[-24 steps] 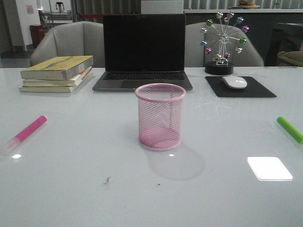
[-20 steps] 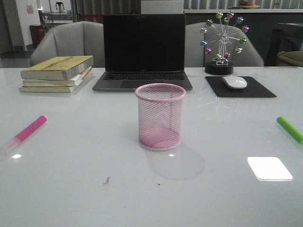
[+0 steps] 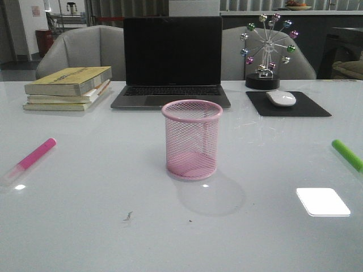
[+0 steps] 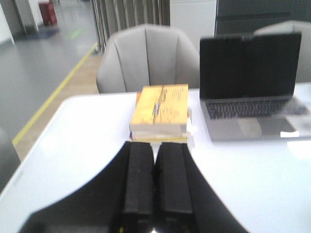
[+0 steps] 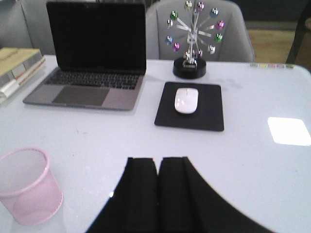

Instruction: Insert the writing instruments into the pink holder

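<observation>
Pink holder [image 3: 192, 139] stands upright at centre of the white desk [image 3: 85, 226], empty as far as the mesh shows; pink marker [image 3: 35, 155] lies flat at its 9 o'clock, green marker [image 3: 347, 154] flat at 3 o'clock and cut by the frame edge, both well apart from it. Left pincer [image 4: 155, 182] and right pincer [image 5: 159, 182] each have fingers pressed together, holding nothing. Laptop [image 3: 172, 62] sits at the holder's 12 o'clock.

White table [image 3: 85, 226], open dark-screened laptop [image 3: 172, 62] upper centre, stacked books [image 3: 68, 88] upper left, white mouse [image 3: 281, 98] on black mousepad [image 3: 309, 109], ferris-wheel ornament [image 3: 266, 51] upper right, grey chairs [image 3: 85, 51] behind.
</observation>
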`<state>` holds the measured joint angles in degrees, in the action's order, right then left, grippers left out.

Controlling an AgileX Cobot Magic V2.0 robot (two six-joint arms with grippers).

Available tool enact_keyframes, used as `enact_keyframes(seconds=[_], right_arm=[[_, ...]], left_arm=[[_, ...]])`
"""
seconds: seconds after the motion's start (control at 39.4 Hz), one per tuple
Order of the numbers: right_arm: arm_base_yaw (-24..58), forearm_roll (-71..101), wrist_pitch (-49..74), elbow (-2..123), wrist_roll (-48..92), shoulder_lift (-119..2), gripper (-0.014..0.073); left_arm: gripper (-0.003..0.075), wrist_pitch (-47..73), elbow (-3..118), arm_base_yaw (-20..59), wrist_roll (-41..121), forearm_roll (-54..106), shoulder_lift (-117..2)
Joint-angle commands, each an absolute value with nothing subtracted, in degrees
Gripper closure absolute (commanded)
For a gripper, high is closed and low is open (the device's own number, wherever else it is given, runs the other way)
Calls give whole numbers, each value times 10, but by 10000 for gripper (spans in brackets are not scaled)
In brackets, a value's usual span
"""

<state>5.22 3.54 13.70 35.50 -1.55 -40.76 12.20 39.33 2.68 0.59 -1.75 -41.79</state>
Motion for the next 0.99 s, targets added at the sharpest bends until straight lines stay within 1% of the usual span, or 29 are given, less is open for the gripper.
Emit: enact_keyframes(seconds=[0.0,0.1,0.15,0.2,0.25,0.28,0.33,0.38,0.43,0.79,0.96], right_arm=[[54,29,97,376,-15,-440,543],[54,29,98,376,-15,-462,540],[54,29,98,376,-15,-468,505],[54,29,98,376,-15,-468,438],[54,29,98,376,-15,-468,318],[54,29,98,376,-15,-468,263],[54,29,99,376,-15,-468,162],[54,29,99,376,-15,-468,90],[54,29,99,376,-15,-468,53],[54,33,99,376,-15,-471,51],[54,33,123,387,-15,-513,53]], left_arm=[[626,86,415,27,0,-17,-449],[626,83,415,27,0,-13,-464],[609,77,415,27,0,-12,-464],[555,68,415,27,0,-12,-464],[489,58,415,27,0,-12,-464],[444,52,415,27,0,-12,-464],[377,48,415,27,0,-12,-464],[334,48,415,27,0,-12,-464],[323,49,415,27,0,-12,-464],[325,54,414,27,0,8,-466],[327,55,414,27,0,8,-466]])
